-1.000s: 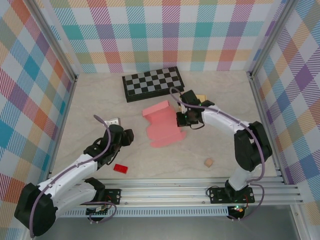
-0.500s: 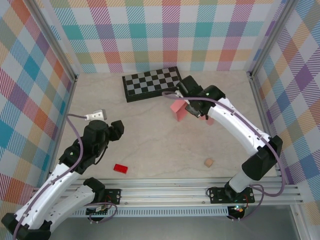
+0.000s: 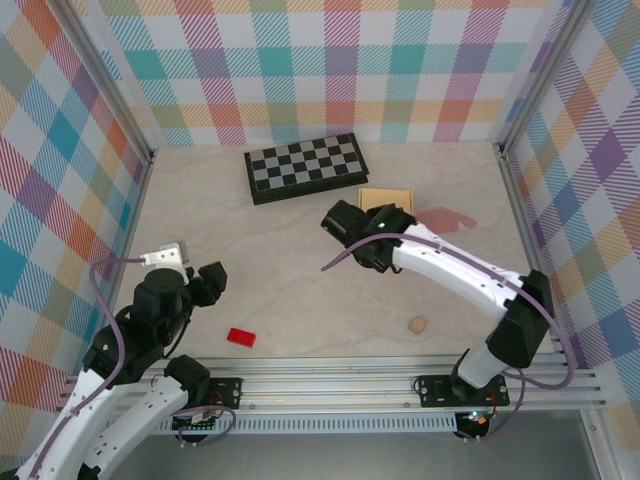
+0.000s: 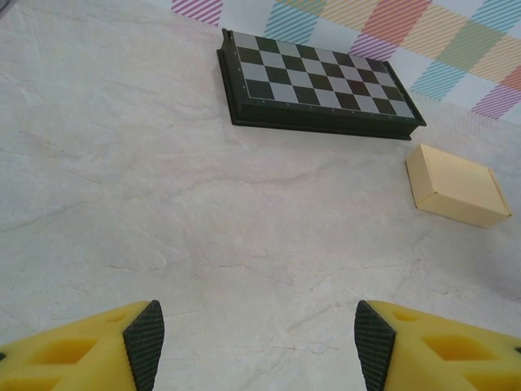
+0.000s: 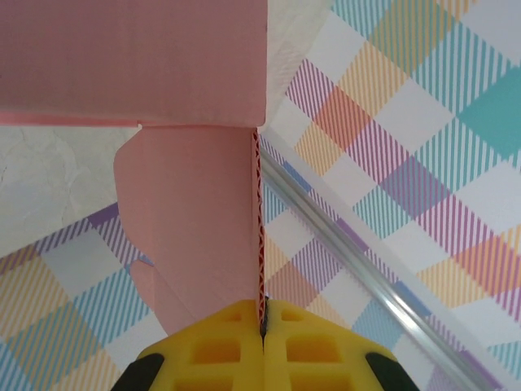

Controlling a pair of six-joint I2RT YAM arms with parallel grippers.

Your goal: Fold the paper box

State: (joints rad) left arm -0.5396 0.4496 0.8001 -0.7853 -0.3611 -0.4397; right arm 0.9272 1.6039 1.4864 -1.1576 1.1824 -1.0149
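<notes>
Two items (chessboard (image 3: 305, 167), tan box (image 3: 385, 198)) neighbour paper box (image 5: 187, 57).

This looks like a robot test lab. Bright checked walls (image 3: 340, 60) stand all around the left pincer (image 4: 259, 346). A pale desk (image 4: 163, 163) lies under it, and a metal rail (image 3: 400, 385) runs behind it.

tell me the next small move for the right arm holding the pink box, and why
Probably lower the right gripper to the table and lay the pink box flat. It is pinched by one edge and hangs in the air, with nothing to crease against, and the open left gripper hovers over the table, away from it.
</notes>
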